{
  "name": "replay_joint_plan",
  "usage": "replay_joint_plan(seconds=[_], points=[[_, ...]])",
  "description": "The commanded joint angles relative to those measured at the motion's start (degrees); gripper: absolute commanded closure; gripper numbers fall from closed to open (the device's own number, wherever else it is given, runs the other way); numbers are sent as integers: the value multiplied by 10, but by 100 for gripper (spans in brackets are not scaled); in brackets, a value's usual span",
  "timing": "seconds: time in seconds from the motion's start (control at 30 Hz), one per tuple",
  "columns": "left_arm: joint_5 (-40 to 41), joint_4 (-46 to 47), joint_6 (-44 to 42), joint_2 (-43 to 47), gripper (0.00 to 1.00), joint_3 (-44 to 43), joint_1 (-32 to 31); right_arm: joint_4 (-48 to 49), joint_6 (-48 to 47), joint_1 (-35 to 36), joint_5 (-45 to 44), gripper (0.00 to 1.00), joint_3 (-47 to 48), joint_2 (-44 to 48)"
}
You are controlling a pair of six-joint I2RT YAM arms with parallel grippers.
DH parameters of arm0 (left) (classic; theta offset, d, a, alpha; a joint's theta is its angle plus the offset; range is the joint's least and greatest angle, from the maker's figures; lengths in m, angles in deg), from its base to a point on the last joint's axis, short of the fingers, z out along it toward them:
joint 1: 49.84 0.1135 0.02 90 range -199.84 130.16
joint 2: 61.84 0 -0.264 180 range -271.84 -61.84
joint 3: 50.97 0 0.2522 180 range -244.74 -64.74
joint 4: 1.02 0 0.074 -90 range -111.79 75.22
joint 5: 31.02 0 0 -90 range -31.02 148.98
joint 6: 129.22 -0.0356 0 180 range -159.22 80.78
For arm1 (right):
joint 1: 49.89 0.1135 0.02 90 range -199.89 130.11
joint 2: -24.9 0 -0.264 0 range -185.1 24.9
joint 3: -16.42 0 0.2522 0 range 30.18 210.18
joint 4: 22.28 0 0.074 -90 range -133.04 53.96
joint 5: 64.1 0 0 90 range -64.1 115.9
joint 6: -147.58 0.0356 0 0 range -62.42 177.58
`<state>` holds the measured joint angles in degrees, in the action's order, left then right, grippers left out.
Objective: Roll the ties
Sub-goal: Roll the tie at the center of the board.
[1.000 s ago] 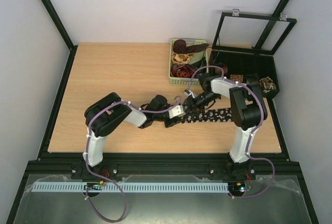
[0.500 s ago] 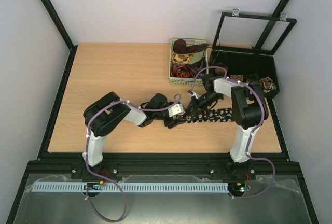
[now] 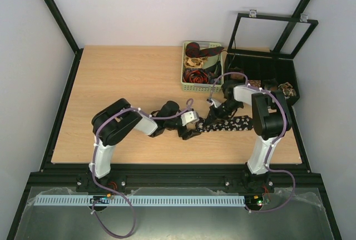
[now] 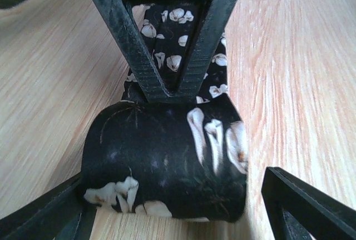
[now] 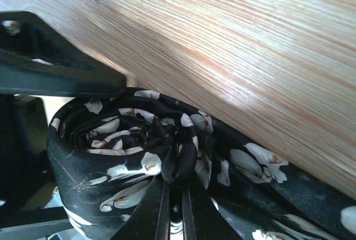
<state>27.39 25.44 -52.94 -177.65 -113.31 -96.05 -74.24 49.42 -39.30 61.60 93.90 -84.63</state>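
One black tie (image 3: 228,123), smooth fabric printed with white petals, lay on the wooden counter (image 3: 122,84), its left end wound into a single fat coil (image 4: 167,168), the rest flat. The right end effector (image 5: 175,206) was pinched shut on the coil's right edge. The left end effector (image 4: 172,218) stood wide, one finger either side of the coil. One green slatted basket (image 3: 183,73) behind held more ties (image 3: 196,76).

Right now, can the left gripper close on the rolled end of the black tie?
Probably yes: the roll lies between the open fingers of the left gripper; the right gripper pinches only its edge.
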Motion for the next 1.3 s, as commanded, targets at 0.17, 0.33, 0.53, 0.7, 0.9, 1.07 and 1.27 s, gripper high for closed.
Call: replay_joint_plan(seconds=[0.17, 0.33, 0.53, 0.7, 0.9, 1.07, 1.27], points=[[9, 72, 32, -77, 23, -51, -16, 28, 23, 42, -115, 99, -13, -70], [19, 38, -4, -81, 46, -59, -14, 34, 28, 49, -98, 99, -8, -78], [40, -13, -35, -27, 47, 6, 9, 34, 28, 48, -85, 99, 4, -67], [9, 6, -25, 4, 24, 52, 28, 34, 19, 49, -84, 99, -4, -67], [-12, 34, 0, -11, 27, 30, 23, 47, 31, 48, -73, 99, -18, -65], [-26, 53, 29, -26, 30, 4, 12, 53, 38, 49, -73, 99, -21, -66], [23, -3, -27, -13, 59, 19, 1, 30, 23, 43, -74, 97, -2, -54]])
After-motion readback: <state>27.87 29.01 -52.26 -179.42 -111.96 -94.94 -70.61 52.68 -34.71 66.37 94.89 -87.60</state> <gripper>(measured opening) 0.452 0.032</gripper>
